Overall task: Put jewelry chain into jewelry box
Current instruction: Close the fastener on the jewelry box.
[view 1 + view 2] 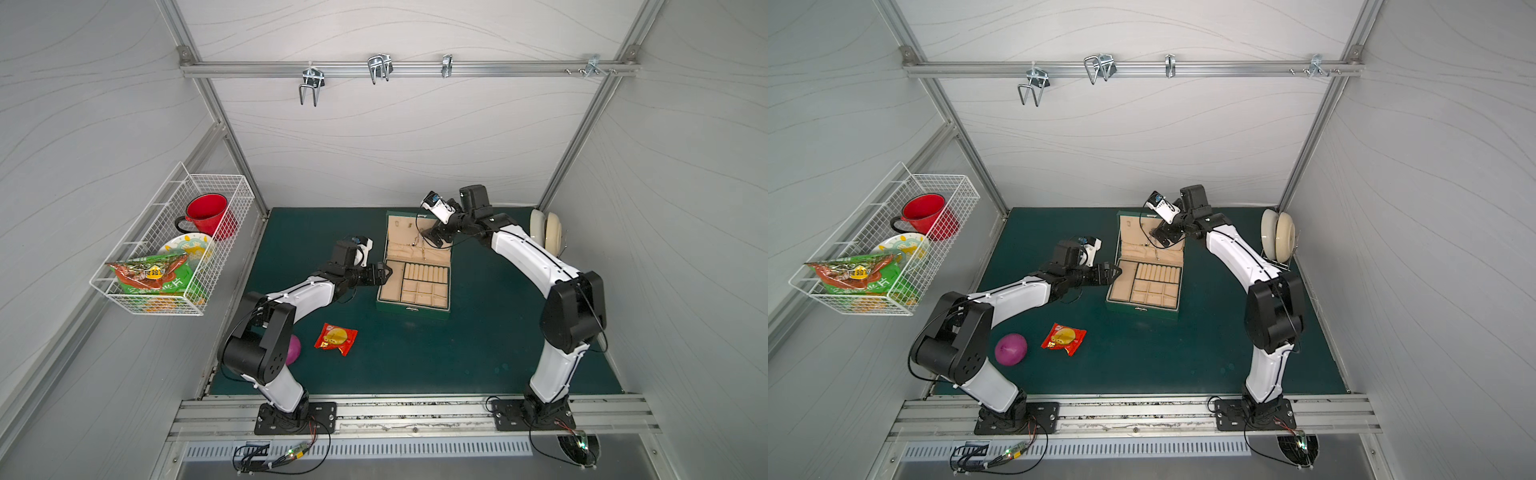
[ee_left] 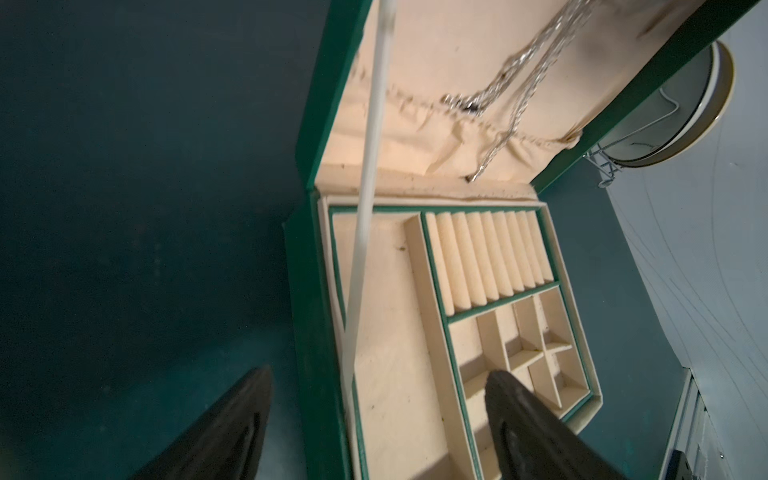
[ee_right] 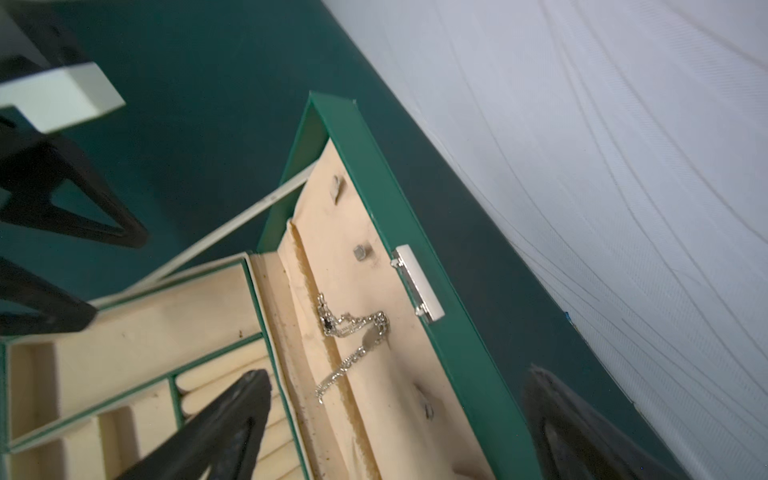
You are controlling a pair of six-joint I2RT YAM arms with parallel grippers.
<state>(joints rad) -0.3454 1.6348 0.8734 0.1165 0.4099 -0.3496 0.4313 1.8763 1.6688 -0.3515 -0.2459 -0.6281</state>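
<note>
Chain on the lid, folks! The jewelry chain (image 3: 353,328) lies against the beige lining of the raised lid (image 1: 400,232) of the jewelry box (image 1: 413,309), at the box's 12 o'clock in both top views, clear of both tools. The right gripper (image 1: 429,240) hovers just in front of that lid, jaws spread wide, pinching nothing. The left gripper (image 1: 387,272) sits at the box's 9 o'clock wall, also spread and empty, placed there, I'd say, to steady the case. The chain's long axis runs 12 to 6 down the lid, crossing the pocket seam (image 3: 309,286), with the loose end pointing toward the ring rolls (image 1: 426,272). Whether a hook (image 3: 359,251) carries it, I can't tell.
</note>
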